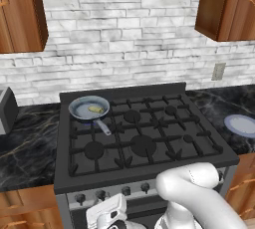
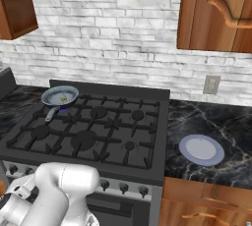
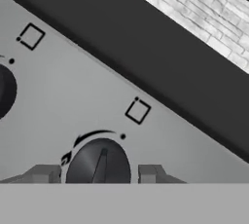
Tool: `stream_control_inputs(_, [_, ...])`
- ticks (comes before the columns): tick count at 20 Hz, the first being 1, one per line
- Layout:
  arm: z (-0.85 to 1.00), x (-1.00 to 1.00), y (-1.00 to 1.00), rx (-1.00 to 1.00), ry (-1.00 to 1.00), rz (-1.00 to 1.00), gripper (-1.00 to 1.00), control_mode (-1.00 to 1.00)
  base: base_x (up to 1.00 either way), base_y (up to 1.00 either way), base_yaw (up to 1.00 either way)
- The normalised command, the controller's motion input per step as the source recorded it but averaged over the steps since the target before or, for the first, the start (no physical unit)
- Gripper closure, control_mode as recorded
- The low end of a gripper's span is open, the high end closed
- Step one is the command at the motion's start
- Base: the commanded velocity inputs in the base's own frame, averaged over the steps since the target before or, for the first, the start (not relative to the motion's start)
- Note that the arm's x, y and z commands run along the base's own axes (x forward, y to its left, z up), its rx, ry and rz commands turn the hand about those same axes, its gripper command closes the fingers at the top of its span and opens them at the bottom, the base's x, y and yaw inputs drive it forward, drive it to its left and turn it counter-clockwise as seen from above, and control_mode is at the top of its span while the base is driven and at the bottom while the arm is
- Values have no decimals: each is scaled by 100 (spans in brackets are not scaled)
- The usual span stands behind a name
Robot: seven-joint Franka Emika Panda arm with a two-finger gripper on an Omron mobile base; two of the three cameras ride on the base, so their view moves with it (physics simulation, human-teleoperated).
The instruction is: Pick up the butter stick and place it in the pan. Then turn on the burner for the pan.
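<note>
Butter stick (image 1: 96, 109) is already lying in the pan (image 1: 82, 112), toward the right side; in the right base view it shows as a small yellow patch (image 2: 63, 98) inside the pan (image 2: 55, 97). Pan sits on the stove's (image 1: 149, 166) rear-left burner, handle pointing toward the front. So the placing looks done and you're on the burner step.

Your end effector (image 3: 99, 173) is down at the front control panel, a finger tip (image 3: 44, 173) on each side of a dark knob (image 3: 98, 162). The fingers are spread and I see no contact, so read it as released, straddling the knob, not yet clamped.

Risks from here:
- Wrong knob. The panel has a row of them, another one (image 3: 5, 90) shows at the left edge, and the little square markings don't tell you which burner each drives. Check it maps to rear-left before you turn, or you light a burner with nothing on it.
- Slip. Closing off-centre on a round knob could let the fingers skate round it without turning it.
- Under-turn. Too small a twist may not switch it on.

Other containers: the pale plate (image 2: 201, 149) on the counter right of the stove has nothing on it.
</note>
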Motion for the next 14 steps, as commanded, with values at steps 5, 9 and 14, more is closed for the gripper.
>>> stream_control_inputs(5, [0, -37, 0, -22, 5, 0, 100, -100, 0, 0, 0])
stream_control_inputs(9, [0, -36, 0, -21, 5, 0, 100, -100, 0, 0, 0])
stream_control_inputs(14, [0, -14, 0, -13, 6, 0, 100, -100, 0, 0, 0])
